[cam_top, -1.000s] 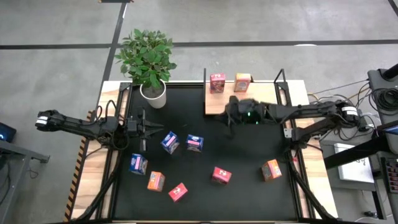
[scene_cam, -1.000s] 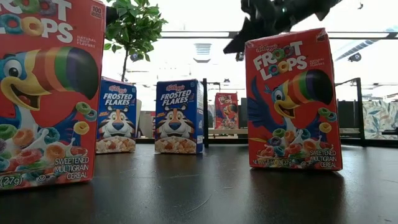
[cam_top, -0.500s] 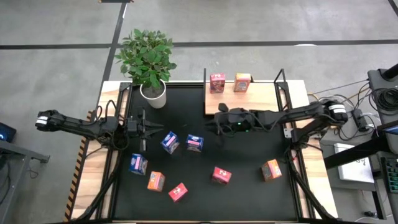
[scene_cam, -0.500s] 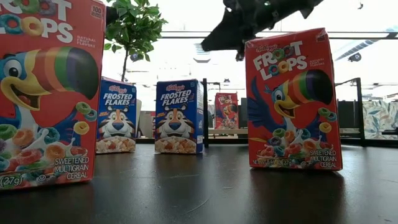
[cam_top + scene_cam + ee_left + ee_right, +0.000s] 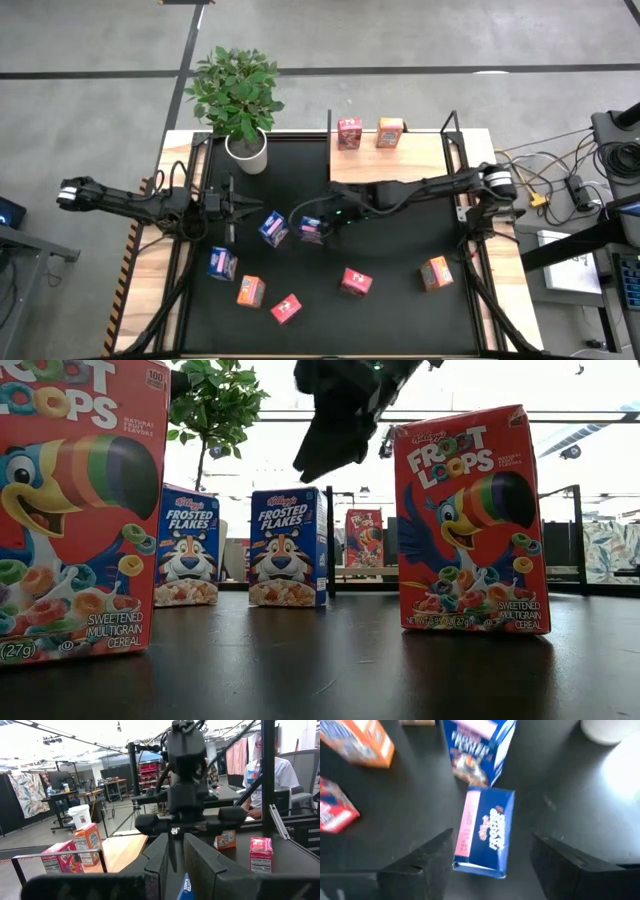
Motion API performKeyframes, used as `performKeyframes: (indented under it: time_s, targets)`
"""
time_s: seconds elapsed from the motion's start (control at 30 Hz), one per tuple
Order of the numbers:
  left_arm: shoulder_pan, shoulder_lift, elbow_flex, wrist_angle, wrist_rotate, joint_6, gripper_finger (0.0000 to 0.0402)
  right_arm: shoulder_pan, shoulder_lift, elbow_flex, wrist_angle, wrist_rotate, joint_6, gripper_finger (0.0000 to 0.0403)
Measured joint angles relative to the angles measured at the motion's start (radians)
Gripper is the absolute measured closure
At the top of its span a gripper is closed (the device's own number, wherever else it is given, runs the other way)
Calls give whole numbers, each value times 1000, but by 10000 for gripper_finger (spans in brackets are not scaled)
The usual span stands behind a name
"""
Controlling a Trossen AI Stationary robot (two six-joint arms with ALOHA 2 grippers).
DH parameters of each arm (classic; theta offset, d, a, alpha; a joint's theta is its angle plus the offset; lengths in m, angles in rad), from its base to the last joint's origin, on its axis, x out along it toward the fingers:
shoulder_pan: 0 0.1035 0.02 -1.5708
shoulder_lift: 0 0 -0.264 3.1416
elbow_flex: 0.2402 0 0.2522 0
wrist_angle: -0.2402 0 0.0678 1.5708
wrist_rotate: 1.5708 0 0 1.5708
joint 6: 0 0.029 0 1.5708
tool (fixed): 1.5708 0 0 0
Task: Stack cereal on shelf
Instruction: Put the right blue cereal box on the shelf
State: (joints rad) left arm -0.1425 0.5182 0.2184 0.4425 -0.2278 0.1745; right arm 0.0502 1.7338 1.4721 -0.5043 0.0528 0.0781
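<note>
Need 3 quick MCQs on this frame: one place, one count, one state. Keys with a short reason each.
1. Where is the right hand?
A. above a blue box mid-table
B. over the shelf
C. beside the plant

2. How many boxes stand on the shelf?
A. none
B. two
C. four

3. How are the right hand's fingers?
A. shut on a red box
B. shut, empty
C. spread wide, nothing held

Answers: 1 A, the right wrist view shows the blue box lying between the fingers. 2 B, a red box and an orange box stand at its back edge. 3 C, both fingers stand clear of the box sides.
</note>
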Motion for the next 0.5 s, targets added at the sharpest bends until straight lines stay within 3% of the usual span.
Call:
performKeyframes:
  time_s: [0.23,0.5]
  targets:
    - [0,2,0,-1,0,0,357,4,105,120,-144,44,34,145]
    - [0,2,0,-1,0,0,357,4,126,126,-149,52,33,169]
